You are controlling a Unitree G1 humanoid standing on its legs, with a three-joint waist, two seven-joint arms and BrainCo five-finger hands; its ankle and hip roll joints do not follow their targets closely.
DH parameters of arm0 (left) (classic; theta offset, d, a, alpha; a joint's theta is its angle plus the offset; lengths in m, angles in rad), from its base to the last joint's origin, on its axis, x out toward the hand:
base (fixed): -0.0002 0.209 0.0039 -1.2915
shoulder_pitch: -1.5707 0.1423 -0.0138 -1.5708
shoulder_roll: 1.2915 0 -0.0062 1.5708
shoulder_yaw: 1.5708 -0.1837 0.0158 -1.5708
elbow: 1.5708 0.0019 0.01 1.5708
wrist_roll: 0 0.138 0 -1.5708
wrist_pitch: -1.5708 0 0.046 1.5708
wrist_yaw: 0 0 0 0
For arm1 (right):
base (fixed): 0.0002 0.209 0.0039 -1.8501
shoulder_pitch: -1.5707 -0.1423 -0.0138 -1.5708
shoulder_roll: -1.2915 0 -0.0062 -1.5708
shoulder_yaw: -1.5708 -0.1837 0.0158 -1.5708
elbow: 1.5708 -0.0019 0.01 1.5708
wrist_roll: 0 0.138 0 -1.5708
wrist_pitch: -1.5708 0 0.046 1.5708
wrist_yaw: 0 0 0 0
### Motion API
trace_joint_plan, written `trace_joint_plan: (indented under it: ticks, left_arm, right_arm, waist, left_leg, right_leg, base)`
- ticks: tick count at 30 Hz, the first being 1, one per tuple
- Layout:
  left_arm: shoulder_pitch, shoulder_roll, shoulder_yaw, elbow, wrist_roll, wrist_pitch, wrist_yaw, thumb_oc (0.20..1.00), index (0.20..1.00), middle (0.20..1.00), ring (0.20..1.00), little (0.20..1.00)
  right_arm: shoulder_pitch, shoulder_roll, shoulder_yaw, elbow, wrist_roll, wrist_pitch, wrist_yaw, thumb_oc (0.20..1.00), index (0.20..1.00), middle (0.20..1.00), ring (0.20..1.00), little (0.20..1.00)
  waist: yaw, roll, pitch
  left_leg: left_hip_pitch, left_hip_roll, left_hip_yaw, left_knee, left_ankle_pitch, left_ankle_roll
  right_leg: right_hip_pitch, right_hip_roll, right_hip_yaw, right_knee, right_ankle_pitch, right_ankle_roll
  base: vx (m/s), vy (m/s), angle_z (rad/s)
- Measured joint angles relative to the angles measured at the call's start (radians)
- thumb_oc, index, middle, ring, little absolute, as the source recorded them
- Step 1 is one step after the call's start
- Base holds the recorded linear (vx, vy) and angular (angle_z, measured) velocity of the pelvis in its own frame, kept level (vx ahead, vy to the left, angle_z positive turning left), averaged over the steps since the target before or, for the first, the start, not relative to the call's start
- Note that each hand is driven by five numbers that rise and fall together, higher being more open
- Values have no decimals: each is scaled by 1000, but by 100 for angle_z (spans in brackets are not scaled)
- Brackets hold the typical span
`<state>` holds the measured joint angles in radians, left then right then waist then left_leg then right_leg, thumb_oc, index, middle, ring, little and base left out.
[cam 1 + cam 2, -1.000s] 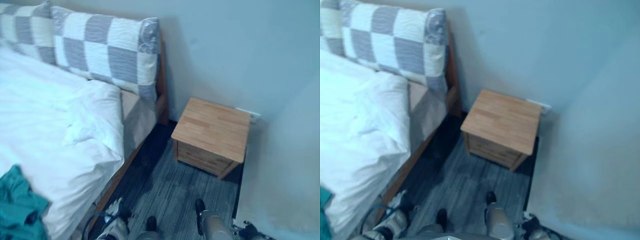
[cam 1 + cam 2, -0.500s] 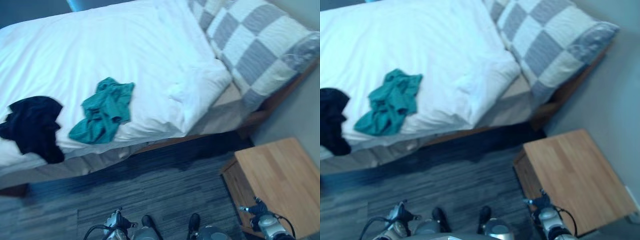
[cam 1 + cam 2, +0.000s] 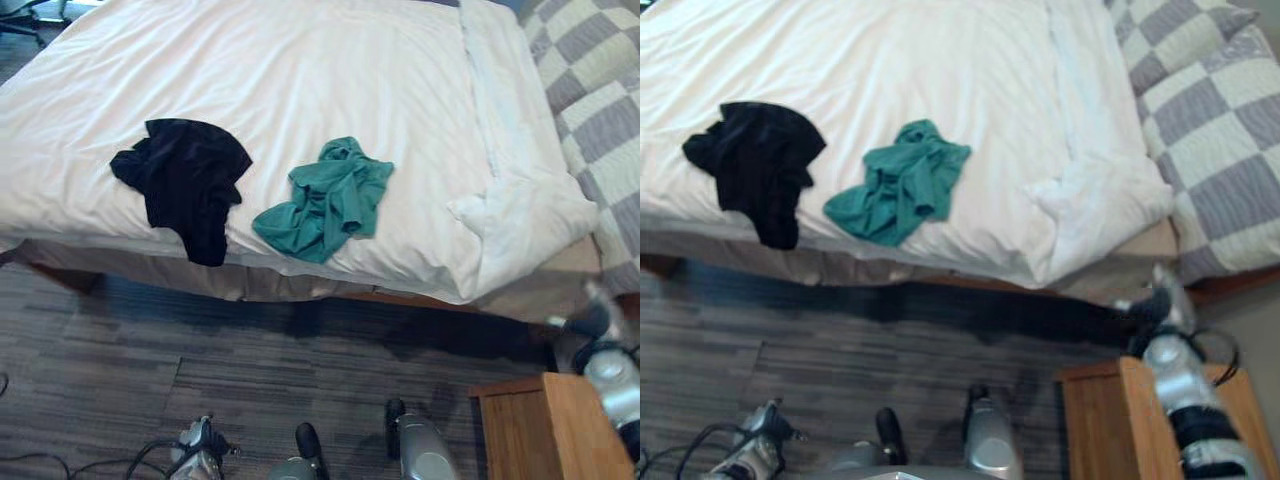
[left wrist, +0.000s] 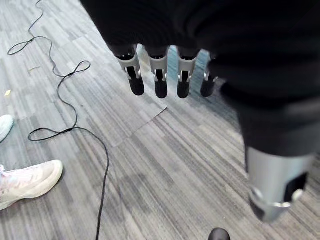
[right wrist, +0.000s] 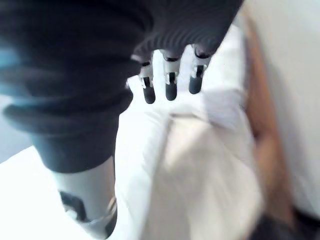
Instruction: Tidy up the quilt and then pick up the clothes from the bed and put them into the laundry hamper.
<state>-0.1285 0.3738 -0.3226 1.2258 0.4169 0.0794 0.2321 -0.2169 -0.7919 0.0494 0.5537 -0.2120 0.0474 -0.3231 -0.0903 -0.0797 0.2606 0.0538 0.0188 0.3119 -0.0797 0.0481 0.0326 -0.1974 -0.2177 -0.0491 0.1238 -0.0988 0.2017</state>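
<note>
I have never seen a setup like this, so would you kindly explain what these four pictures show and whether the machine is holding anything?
This is a humanoid robot with two arms and fingered hands. The two wide pictures come from a stereo camera on its head, looking down at a bed. On the white quilt lie a black garment and a teal garment; the quilt's corner is folded back near the checked pillows. A wooden nightstand stands on the floor at the robot's right. The other two pictures come from wrist cameras. The left hand hangs open over the floor, near a person's shoe. The right hand is open beside the bed's corner. Neither holds anything.
</note>
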Motion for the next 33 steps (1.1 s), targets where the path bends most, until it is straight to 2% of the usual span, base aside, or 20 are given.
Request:
trace_joint_plan:
  ticks: [1,2,5,7,8,10,11,12,13,16,17,18,19,23,27,28,30,31,32,33]
  left_arm:
    - [-16,1,-15,0,0,-6,-4,1000,1000,1000,1000,1000]
    - [-26,1,-18,0,1,-10,-4,1000,1000,1000,1000,1000]
    - [3,11,-42,-31,1,-16,-2,1000,1000,1000,1000,1000]
    - [17,-10,-35,-50,0,-27,6,1000,1000,1000,1000,1000]
    - [38,-20,-42,-76,0,-33,9,1000,1000,1000,1000,1000]
    - [61,-46,-66,-94,0,-40,10,1000,1000,1000,1000,1000]
    - [64,-70,-72,-103,0,-43,9,1000,1000,1000,1000,1000]
    - [50,-89,-87,-112,0,-51,10,1000,1000,1000,1000,1000]
    - [39,-95,-105,-117,0,-56,12,1000,1000,1000,1000,1000]
    - [-34,-108,-147,-122,-2,-76,35,1000,1000,1000,1000,1000]
    - [-69,-108,-165,-123,-2,-79,45,1000,1000,1000,1000,1000]
    - [-97,-112,-168,-129,-3,-79,50,1000,1000,1000,1000,1000]
    - [-113,-113,-181,-136,-10,-80,52,1000,1000,1000,1000,1000]
    - [-122,-122,-190,-152,-23,-82,56,1000,1000,1000,1000,1000]
    - [-114,-125,-187,-144,-22,-78,55,1000,1000,1000,1000,1000]
    - [-114,-129,-179,-131,-22,-78,53,1000,1000,1000,1000,1000]
    - [-104,-130,-164,-115,-20,-68,49,1000,1000,1000,1000,1000]
    - [-97,-130,-155,-114,-20,-67,49,1000,1000,1000,1000,1000]
    - [-92,-131,-139,-112,-16,-52,47,1000,1000,1000,1000,1000]
    - [-85,-133,-113,-110,-5,-46,44,1000,1000,1000,1000,1000]
  right_arm:
    - [-33,-42,0,-9,-30,-1,-3,1000,1000,1000,1000,1000]
    - [-69,-49,2,-5,-43,1,-4,1000,1000,1000,1000,1000]
    - [-174,-52,75,-30,-73,-7,-5,1000,1000,1000,1000,1000]
    - [-227,-45,130,-19,-96,-4,2,1000,1000,1000,1000,1000]
    - [-250,-45,156,-17,-100,0,-1,1000,1000,1000,1000,1000]
    - [-354,-47,237,8,-101,6,1,1000,1000,1000,1000,1000]
    - [-411,-53,251,10,-102,2,0,1000,1000,1000,1000,1000]
    - [-489,-64,299,44,-102,5,0,1000,1000,1000,1000,1000]
    - [-549,-68,339,77,-102,4,0,1000,1000,1000,1000,1000]
    - [-796,-71,472,277,-98,0,-2,1000,1000,1000,1000,1000]
    - [-874,-71,524,374,-93,-3,2,950,950,950,950,950]
    - [-905,-72,536,433,-91,1,3,391,391,391,391,391]
    - [-919,-66,555,504,-91,-2,11,200,200,200,200,200]
    - [-928,-62,540,584,-82,-9,18,200,200,200,200,200]
    - [-861,-61,434,557,-43,-6,19,200,200,200,200,200]
    - [-763,-62,348,485,-38,-9,14,200,200,200,200,200]
    - [-630,-43,266,371,-13,-12,4,200,200,200,200,200]
    - [-598,-36,247,352,-11,-14,1,536,536,536,536,536]
    - [-472,-24,136,260,1,-15,-4,1000,1000,1000,1000,1000]
    - [-340,4,12,136,25,-23,-2,1000,1000,1000,1000,1000]
  waist:
    - [1,1,3]
    - [1,1,4]
    - [17,-31,-7]
    - [16,-25,-11]
    - [22,-4,-11]
    - [16,33,-10]
    - [18,57,0]
    - [20,88,18]
    - [15,98,23]
    - [23,176,50]
    - [21,198,63]
    - [35,226,80]
    - [46,239,84]
    - [58,253,103]
    - [55,218,125]
    - [49,206,128]
    - [40,184,128]
    - [36,178,126]
    - [31,165,127]
    - [31,157,128]
  left_leg:
    - [-4,-4,-21,-1,-1,-2]
    - [-5,-4,-23,-1,0,-4]
    - [19,-14,-17,-3,-2,-42]
    - [25,18,-33,-7,-9,-78]
    - [12,47,-19,-8,-6,-94]
    - [-19,90,-3,-7,-5,-102]
    - [-36,107,4,-4,9,-109]
    - [-49,121,3,-1,23,-128]
    - [-57,127,5,-1,27,-132]
    - [-126,132,1,-1,45,-148]
    - [-147,129,-10,-1,51,-146]
    - [-162,130,-24,-2,55,-147]
    - [-176,129,-29,-2,58,-147]
    - [-206,130,-50,-1,63,-150]
    - [-168,133,-51,-1,63,-151]
    - [-155,135,-53,-3,62,-152]
    - [-126,136,-50,-3,60,-151]
    - [-118,135,-48,-3,58,-150]
    - [-97,137,-40,-3,45,-154]
    - [-78,139,-36,-3,41,-156]
  right_leg:
    - [23,-26,32,-122,45,19]
    - [27,-37,40,-167,78,20]
    - [60,-80,5,-204,129,20]
    - [72,-53,1,-201,263,-4]
    - [68,-28,5,-209,304,-27]
    - [28,13,4,-210,309,-32]
    - [6,33,-1,-206,341,-57]
    - [-7,51,-4,-206,341,-70]
    - [-21,58,-1,-206,344,-74]
    - [-80,63,-11,-205,354,-88]
    - [-99,63,-15,-205,359,-94]
    - [-103,61,-30,-205,361,-97]
    - [-114,60,-35,-205,361,-97]
    - [-130,57,-53,-205,362,-99]
    - [-89,59,-61,-205,361,-100]
    - [-71,59,-67,-205,356,-105]
    - [-40,60,-71,-205,351,-108]
    - [-35,60,-68,-205,350,-107]
    - [-20,64,-60,-205,346,-103]
    - [-3,67,-57,-205,346,-107]
  base:
    - [161,-162,44]
    - [78,-91,37]
    - [72,-163,11]
    - [98,-251,38]
    - [56,-168,13]
    - [4,-118,-23]
    - [-31,-153,-28]
    - [-45,-117,-15]
    - [-20,-51,-8]
    - [-42,-86,8]
    - [-23,-85,33]
    - [-20,-107,33]
    - [5,-59,22]
    - [32,-28,13]
    - [49,15,7]
    - [68,39,11]
    - [66,32,4]
    - [108,63,-11]
    - [109,76,-12]
    - [116,116,-23]
